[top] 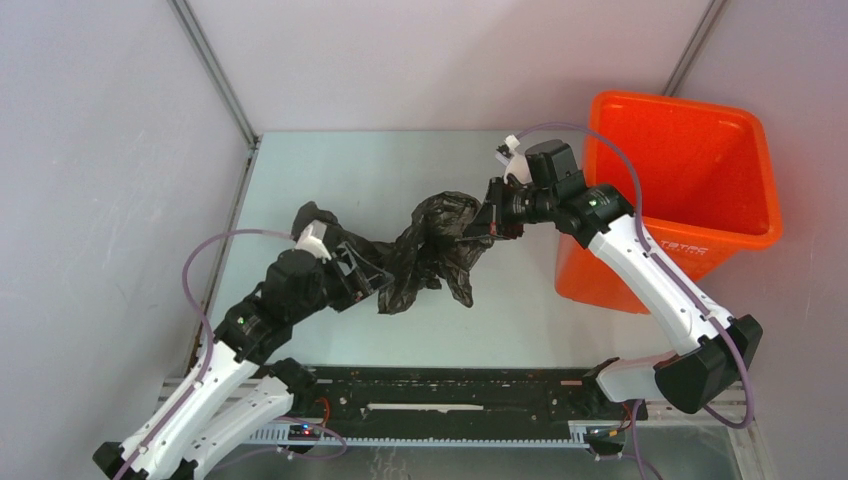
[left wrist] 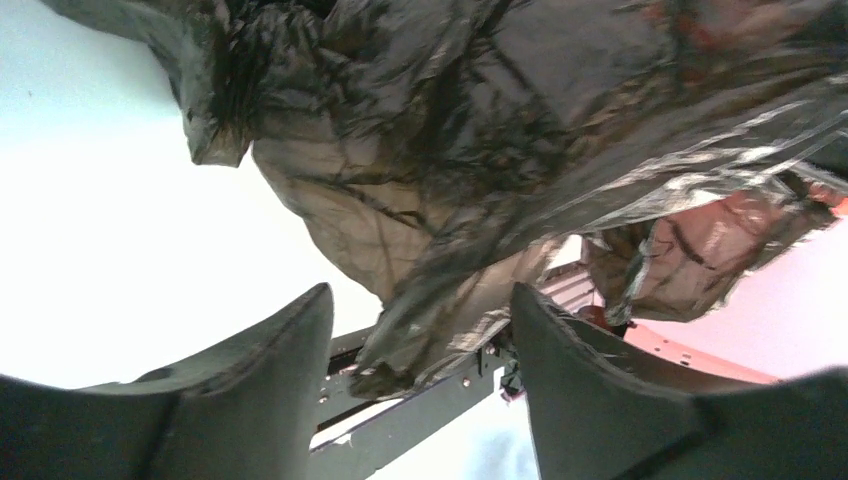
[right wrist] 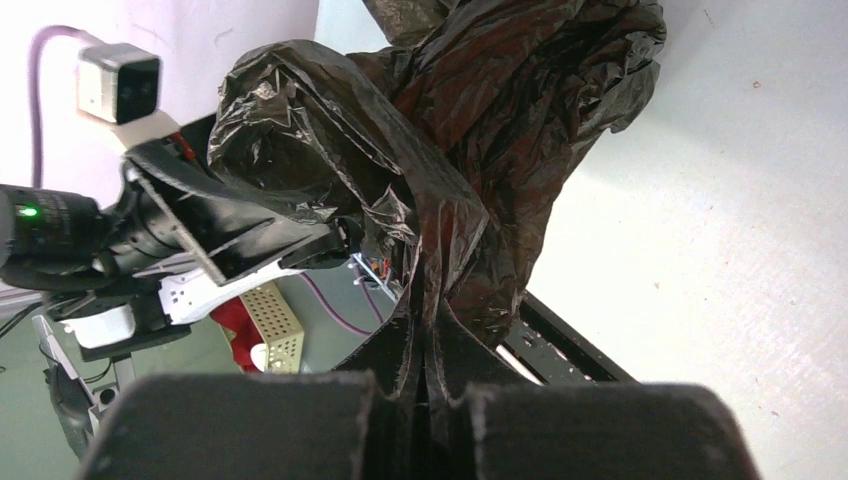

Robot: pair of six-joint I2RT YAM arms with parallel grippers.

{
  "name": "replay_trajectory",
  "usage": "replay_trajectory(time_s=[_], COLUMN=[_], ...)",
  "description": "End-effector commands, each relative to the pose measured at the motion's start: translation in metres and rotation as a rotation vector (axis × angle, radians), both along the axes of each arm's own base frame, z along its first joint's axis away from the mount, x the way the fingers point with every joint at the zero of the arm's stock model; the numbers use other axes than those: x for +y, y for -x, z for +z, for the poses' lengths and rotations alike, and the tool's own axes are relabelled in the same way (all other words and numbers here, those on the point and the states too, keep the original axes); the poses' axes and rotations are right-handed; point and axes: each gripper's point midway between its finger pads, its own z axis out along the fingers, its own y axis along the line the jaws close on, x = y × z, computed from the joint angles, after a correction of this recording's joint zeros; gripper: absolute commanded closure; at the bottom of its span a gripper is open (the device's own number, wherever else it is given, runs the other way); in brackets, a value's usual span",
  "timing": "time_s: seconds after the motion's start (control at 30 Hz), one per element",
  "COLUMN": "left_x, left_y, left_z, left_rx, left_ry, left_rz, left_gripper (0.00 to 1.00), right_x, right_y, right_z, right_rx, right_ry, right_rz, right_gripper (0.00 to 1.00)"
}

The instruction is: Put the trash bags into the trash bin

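The black trash bag (top: 436, 242) hangs crumpled above the table's middle, stretched between my two grippers. My right gripper (top: 487, 224) is shut on a pinch of its film; the right wrist view shows the fingers closed on the film (right wrist: 425, 345), with the bag (right wrist: 470, 130) bunched beyond them. My left gripper (top: 372, 276) is at the bag's lower left end. Its fingers (left wrist: 285, 375) stand wide apart, with a fold of the bag (left wrist: 450, 200) hanging loosely between them. The orange trash bin (top: 690, 165) stands upright at the right, just behind the right wrist, and looks empty.
A black rail (top: 450, 392) runs along the table's near edge between the arm bases. Grey walls with metal corner posts (top: 215, 70) close off the back and sides. The left arm (right wrist: 190, 235) shows beyond the bag in the right wrist view.
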Motion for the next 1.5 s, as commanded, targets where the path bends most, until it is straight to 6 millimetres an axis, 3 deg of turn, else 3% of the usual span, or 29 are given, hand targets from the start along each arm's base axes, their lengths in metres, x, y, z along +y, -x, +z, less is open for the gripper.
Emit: replay_trajectory(time_s=[0.0,0.23,0.37,0.47,0.53,0.57,0.73,0.87,0.97,1.0,1.07,1.13,1.2,1.27,1.3,1.33,1.4,1.47], left_x=[-0.006,-0.032,-0.031,-0.028,-0.012,0.000,0.020,0.052,0.047,0.041,0.033,0.039,0.042,0.037,0.034,0.034,0.032,0.041], left_y=[-0.002,-0.008,-0.014,-0.025,-0.034,-0.040,-0.081,-0.127,-0.181,-0.204,-0.234,-0.245,-0.236,-0.217,-0.200,-0.166,-0.121,-0.095], left_z=[-0.019,-0.020,-0.025,-0.016,-0.019,-0.018,-0.001,0.010,0.050,0.093,0.152,0.218,0.283,0.333,0.358,0.386,0.406,0.397], left_rx=[0.054,0.055,0.062,0.029,0.040,0.042,-0.004,0.118,0.119,0.032,-0.087,-0.199,-0.366,-0.538,-0.632,-0.747,-0.927,-0.991], left_ry=[0.052,0.142,0.086,0.016,-0.103,-0.156,-0.261,-0.324,-0.267,-0.232,-0.235,-0.249,-0.224,-0.182,-0.170,-0.156,-0.167,-0.157], left_rz=[0.026,-0.048,-0.045,-0.042,0.019,0.075,0.169,0.349,0.359,0.349,0.322,0.350,0.339,0.297,0.278,0.256,0.247,0.290], left_gripper=[0.37,0.39,0.59,0.75,0.96,0.99,1.00,1.00,1.00,1.00,1.00,1.00,1.00,1.00,1.00,1.00,1.00,1.00], right_x=[-0.002,0.001,0.000,-0.004,-0.006,-0.007,-0.010,-0.007,-0.010,-0.013,-0.025,-0.040,-0.052,-0.060,-0.062,-0.061,-0.057,-0.054], right_y=[0.005,0.008,0.010,0.010,0.006,0.003,-0.017,-0.039,-0.066,-0.078,-0.098,-0.118,-0.117,-0.095,-0.082,-0.069,-0.033,-0.004], right_z=[0.018,0.013,0.008,0.001,-0.005,-0.007,-0.016,-0.012,0.014,0.029,0.058,0.088,0.140,0.199,0.217,0.233,0.258,0.260], right_rx=[-0.062,-0.041,-0.050,-0.059,-0.064,-0.063,-0.072,-0.020,-0.063,-0.093,-0.117,-0.127,-0.248,-0.453,-0.541,-0.637,-0.823,-0.965], right_ry=[-0.036,-0.038,-0.009,0.019,0.038,0.045,0.069,0.040,0.042,0.036,0.033,0.036,0.018,-0.020,-0.024,-0.037,-0.097,-0.153], right_rz=[0.029,0.036,0.022,0.006,-0.004,-0.012,-0.054,-0.061,-0.075,-0.087,-0.125,-0.172,-0.194,-0.191,-0.186,-0.167,-0.115,-0.078], right_gripper=[1.00,1.00,1.00,1.00,1.00,1.00,1.00,1.00,1.00,1.00,1.00,1.00,1.00,1.00,1.00,1.00,1.00,0.98])
